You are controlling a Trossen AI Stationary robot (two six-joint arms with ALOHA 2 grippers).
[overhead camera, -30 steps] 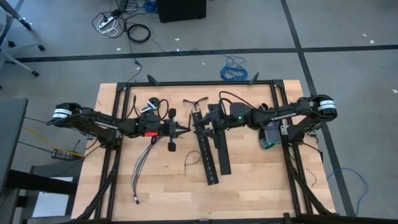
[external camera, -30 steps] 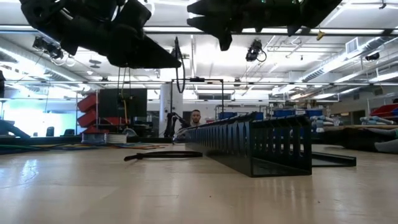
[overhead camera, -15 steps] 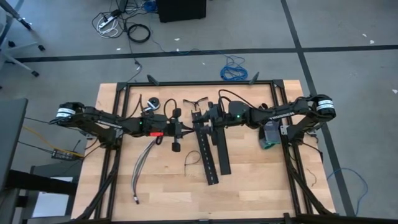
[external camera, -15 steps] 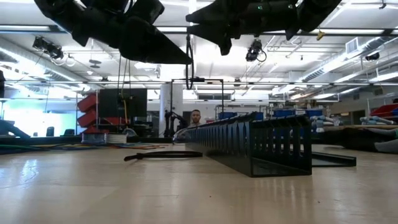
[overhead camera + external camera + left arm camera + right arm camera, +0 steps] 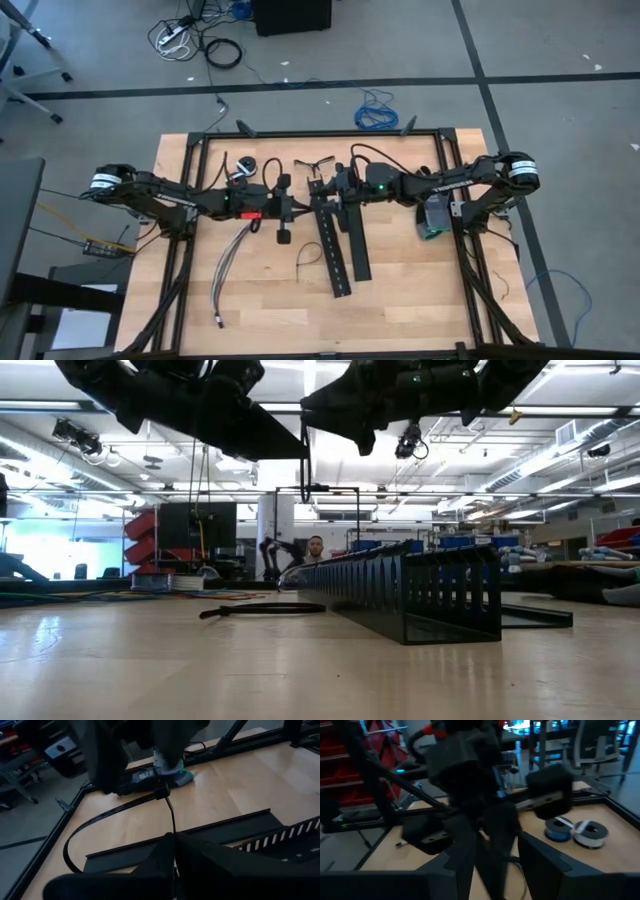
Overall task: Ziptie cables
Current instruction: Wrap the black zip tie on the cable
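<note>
1. Two arms meet above the middle of the wooden surface (image 5: 400,300), and you have their tools almost tip to tip over the far end of the black perforated strips (image 5: 340,245).

2. Your left tool (image 5: 297,207) is clenched on a ziptie (image 5: 120,810). In the left wrist view the thin black strip rises from between its fingers, reaches a small head, then curves away in a long loop.

3. Your right tool (image 5: 322,190) sits just beside the left one, its fingers partly parted. Whether they grip the ziptie's head, I cannot tell.

4. The cables (image 5: 232,262) lie flat on the surface, well apart from both tools, on the left arm's side and toward the near edge. Their long axis runs from far to near, drawn together at the near end.

5. Another looped ziptie (image 5: 305,258) lies on the surface just beside the strips.

6. Judged from this, the left arm is nearer the cables, so the loop must travel leftward and down, crosswise to the bundle.
</note>
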